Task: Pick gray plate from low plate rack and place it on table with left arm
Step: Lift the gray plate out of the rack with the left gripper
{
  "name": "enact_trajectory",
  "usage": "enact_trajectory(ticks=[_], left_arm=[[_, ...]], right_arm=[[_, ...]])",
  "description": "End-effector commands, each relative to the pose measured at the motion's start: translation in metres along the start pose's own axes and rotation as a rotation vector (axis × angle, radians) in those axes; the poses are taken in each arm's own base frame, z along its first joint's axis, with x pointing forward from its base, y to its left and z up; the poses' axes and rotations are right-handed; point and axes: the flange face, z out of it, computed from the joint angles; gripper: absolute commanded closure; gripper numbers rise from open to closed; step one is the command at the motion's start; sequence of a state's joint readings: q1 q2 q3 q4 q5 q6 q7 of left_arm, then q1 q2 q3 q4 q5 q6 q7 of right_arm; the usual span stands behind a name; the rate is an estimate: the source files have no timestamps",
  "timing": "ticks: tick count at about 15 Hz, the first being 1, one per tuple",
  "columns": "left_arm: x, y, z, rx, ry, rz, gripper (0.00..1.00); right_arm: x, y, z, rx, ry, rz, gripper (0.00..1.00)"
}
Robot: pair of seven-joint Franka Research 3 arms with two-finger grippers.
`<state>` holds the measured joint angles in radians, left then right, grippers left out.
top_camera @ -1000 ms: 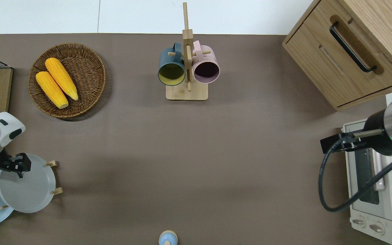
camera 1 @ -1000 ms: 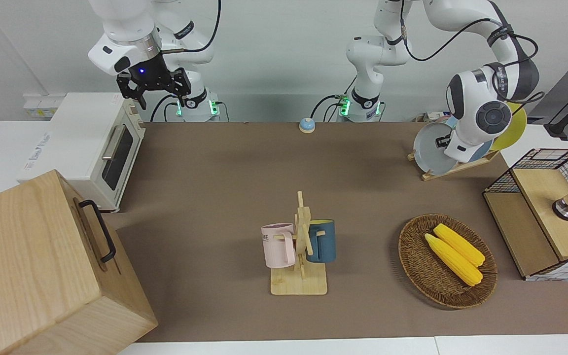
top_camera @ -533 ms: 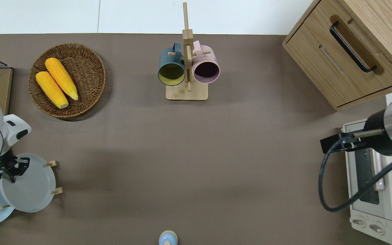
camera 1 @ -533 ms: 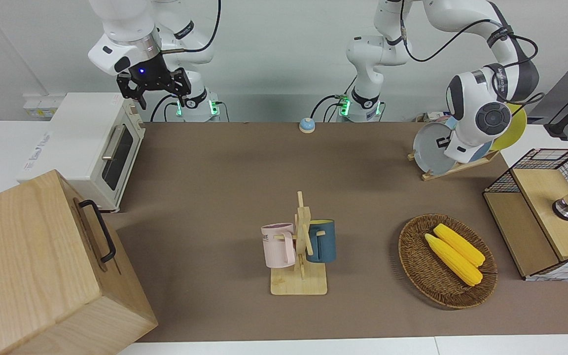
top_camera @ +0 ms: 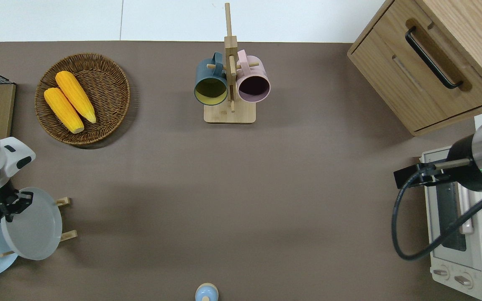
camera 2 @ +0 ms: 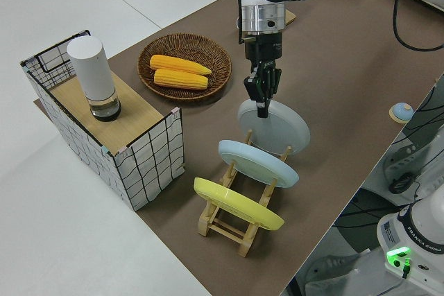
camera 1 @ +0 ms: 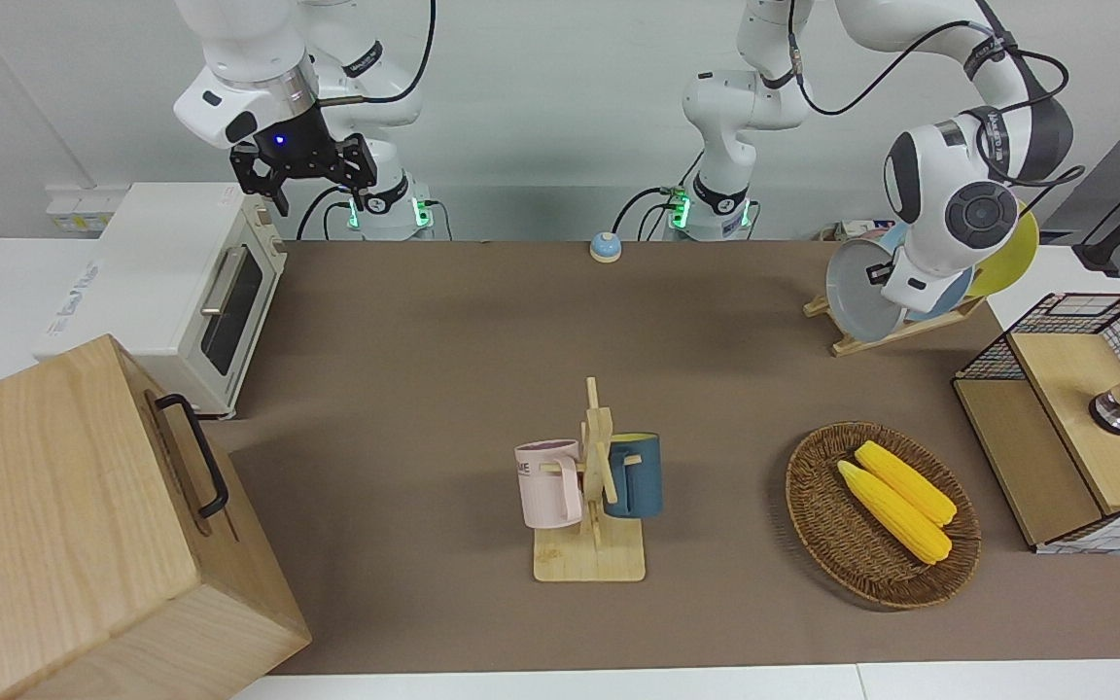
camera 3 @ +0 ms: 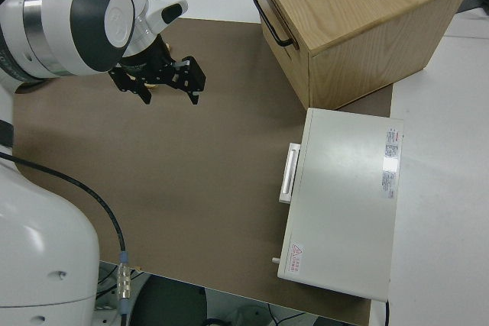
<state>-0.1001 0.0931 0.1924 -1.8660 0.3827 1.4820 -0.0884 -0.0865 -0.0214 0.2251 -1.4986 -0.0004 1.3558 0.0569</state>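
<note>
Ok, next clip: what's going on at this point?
The left gripper has its fingers shut on the upper rim of the gray plate, which stands at the low plate rack at the left arm's end of the table. A blue plate and a yellow plate sit in the rack. The right arm is parked, its fingers open.

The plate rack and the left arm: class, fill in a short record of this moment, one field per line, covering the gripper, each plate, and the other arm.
left gripper: shut on the rim of the gray plate
gray plate: tilted, its lower part still among the pegs of the low plate rack
blue plate: leaning in the rack's middle slot
yellow plate: leaning in the rack's end slot
table: bare mat beside the rack toward the right arm's end
right gripper: parked, open
</note>
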Motion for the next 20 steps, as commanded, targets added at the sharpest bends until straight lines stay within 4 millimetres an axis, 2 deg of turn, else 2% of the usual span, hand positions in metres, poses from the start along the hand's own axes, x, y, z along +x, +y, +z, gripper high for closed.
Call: enact_trajectory(ticks=[1,4,7,10,12,13,17,20], left_arm=[[-0.010,-0.005,-0.022,0.016,-0.005,-0.008,0.95],[-0.016,-0.003,-0.035,-0.015,-0.011,-0.005,0.96],[-0.022,0.018,-0.060,-0.136,0.021,0.013,0.95],[-0.029,0.064,-0.077,-0.172,0.032,0.015,0.95],[-0.034,0.106,-0.086,-0.287,0.019,-0.007,0.95],[-0.032,0.117,-0.089,-0.322,0.042,0.005,0.95],[-0.029,0.141,-0.082,-0.453,0.056,0.038,0.95],[-0.023,0.168,-0.056,-0.465,0.047,0.040,0.95]], right_arm=[[-0.004,0.004,-0.004,0.003,-0.005,0.004,0.011],[-0.004,0.004,-0.004,0.003,-0.005,0.004,0.013],[-0.004,0.004,-0.004,0.003,-0.005,0.004,0.013],[-0.004,0.003,-0.004,0.003,-0.005,0.003,0.013],[-0.004,0.003,-0.004,0.003,-0.005,0.003,0.011],[-0.004,0.003,-0.004,0.003,-0.005,0.003,0.011],[-0.004,0.004,-0.004,0.003,-0.005,0.004,0.011],[-0.004,0.004,-0.004,0.003,-0.005,0.004,0.011]])
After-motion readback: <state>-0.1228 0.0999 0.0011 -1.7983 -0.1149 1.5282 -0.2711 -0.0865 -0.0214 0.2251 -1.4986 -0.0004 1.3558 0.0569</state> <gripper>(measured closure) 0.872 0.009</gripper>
